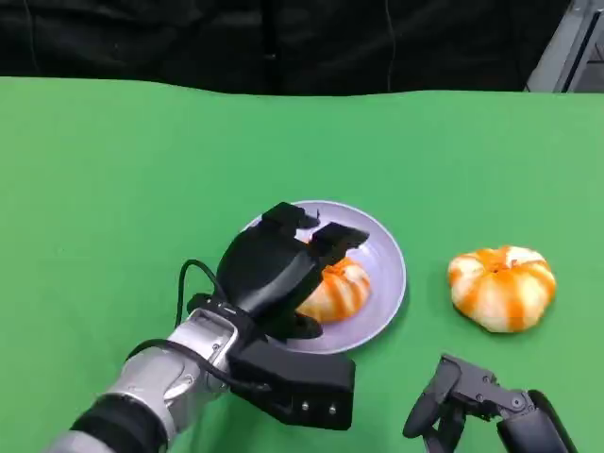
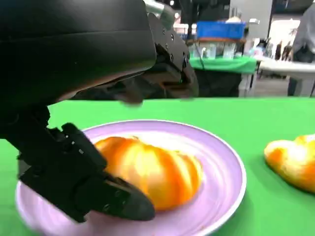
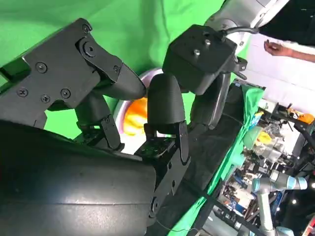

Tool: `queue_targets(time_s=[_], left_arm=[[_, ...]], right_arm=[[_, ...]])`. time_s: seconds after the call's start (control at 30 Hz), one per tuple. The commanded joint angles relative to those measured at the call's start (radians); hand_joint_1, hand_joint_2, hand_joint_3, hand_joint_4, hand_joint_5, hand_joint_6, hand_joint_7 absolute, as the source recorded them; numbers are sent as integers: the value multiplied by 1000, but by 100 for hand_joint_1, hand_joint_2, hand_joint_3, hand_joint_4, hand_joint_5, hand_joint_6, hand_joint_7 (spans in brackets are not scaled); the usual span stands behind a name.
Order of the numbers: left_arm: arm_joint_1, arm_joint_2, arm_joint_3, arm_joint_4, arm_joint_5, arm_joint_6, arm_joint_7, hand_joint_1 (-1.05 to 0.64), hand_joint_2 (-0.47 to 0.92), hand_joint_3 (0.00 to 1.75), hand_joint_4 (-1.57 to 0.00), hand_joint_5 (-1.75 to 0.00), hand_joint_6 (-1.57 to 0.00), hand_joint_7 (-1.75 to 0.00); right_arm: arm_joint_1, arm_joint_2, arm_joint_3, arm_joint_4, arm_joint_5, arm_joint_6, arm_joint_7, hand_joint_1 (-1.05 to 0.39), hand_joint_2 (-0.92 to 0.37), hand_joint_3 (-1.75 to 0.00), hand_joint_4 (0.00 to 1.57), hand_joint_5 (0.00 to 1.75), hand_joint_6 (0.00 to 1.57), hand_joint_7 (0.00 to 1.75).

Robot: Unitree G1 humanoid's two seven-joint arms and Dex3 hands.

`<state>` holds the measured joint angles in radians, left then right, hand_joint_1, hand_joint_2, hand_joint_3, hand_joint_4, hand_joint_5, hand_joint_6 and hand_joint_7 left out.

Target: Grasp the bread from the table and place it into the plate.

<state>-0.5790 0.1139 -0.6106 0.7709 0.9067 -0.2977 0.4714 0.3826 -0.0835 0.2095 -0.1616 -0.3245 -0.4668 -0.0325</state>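
Right hand (image 1: 477, 401): at the table's (image 1: 113, 189) near edge, fingers curled in, holding nothing. Left hand (image 1: 283, 269): over the plate (image 1: 387, 269), fingers apart around the bread (image 1: 340, 291) lying in it. Second bread (image 1: 502, 287): on the table toward its right edge.

A green-covered table (image 1: 113, 170) stands before a black curtain (image 1: 283, 42), with another green-draped table (image 2: 221, 66) beyond.

Right robot hand (image 3: 113, 113) fingers curled in, empty — beyond them orange bread (image 3: 135, 115) on lilac plate (image 3: 150, 74), green table (image 3: 142, 29)
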Motion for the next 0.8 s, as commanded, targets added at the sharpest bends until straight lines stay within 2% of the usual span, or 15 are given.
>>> queue_targets(time_s=[0.03, 0.13, 0.23, 0.47, 0.7, 0.8], left_arm=[[39, 36, 1, -96, -47, 66, -220, -69, 92, 35, 0, -6, -5, -1], [55, 55, 6, -163, -78, 102, -359, -74, 92, 45, 0, -1, -1, 0], [77, 77, 19, -216, -106, 107, -412, -74, 92, 47, 0, 0, 0, 0], [167, 140, 77, -374, -153, 82, -409, -70, 92, 45, 0, 0, -1, 0], [316, 210, 190, -605, -241, 55, -433, -67, 92, 47, -1, 0, -6, -3], [366, 243, 234, -646, -278, 9, -421, -65, 92, 44, -3, -2, -10, -5]], right_arm=[[-5, -15, -6, 9, 5, -12, -3, -17, -43, -127, 77, 175, 67, 146], [-5, -15, -7, 9, 6, -11, -2, -17, -42, -129, 77, 174, 68, 145], [-2, -12, -4, 0, 7, 5, 2, -16, -43, -129, 77, 175, 68, 145], [-2, -8, -1, -9, 7, 11, 0, -15, -46, -124, 77, 175, 68, 145], [-9, -12, -2, -5, 2, 5, 0, -16, -44, -127, 78, 175, 68, 146], [-9, -9, 1, -12, -2, 17, 1, -16, -44, -127, 78, 175, 68, 146]])
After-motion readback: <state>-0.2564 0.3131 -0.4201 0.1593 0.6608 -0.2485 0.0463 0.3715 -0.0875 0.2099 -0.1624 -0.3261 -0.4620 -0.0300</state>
